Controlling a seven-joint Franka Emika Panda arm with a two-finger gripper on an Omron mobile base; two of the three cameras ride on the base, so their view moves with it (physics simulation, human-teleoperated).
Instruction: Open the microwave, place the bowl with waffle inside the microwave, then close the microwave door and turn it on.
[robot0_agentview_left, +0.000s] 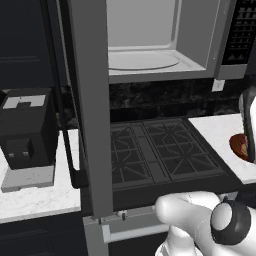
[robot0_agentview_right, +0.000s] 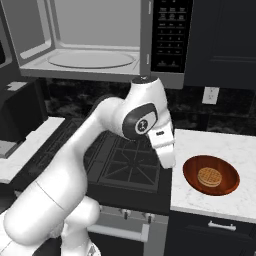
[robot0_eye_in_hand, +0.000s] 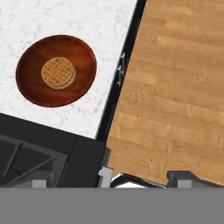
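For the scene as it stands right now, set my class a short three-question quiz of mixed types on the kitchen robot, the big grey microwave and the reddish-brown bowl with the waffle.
1. True or false: the wide grey-framed microwave door with its dark glass window stands open.
2. Where does the shallow reddish-brown bowl with the golden waffle sit? A) on the round turntable B) on the white marble counter right of the black stove C) in the gripper
3. Fill in: the small black boxy machine left of the stove stands on a ____ counter.

Key
1. True; the light grey interior of the microwave shows.
2. B
3. white
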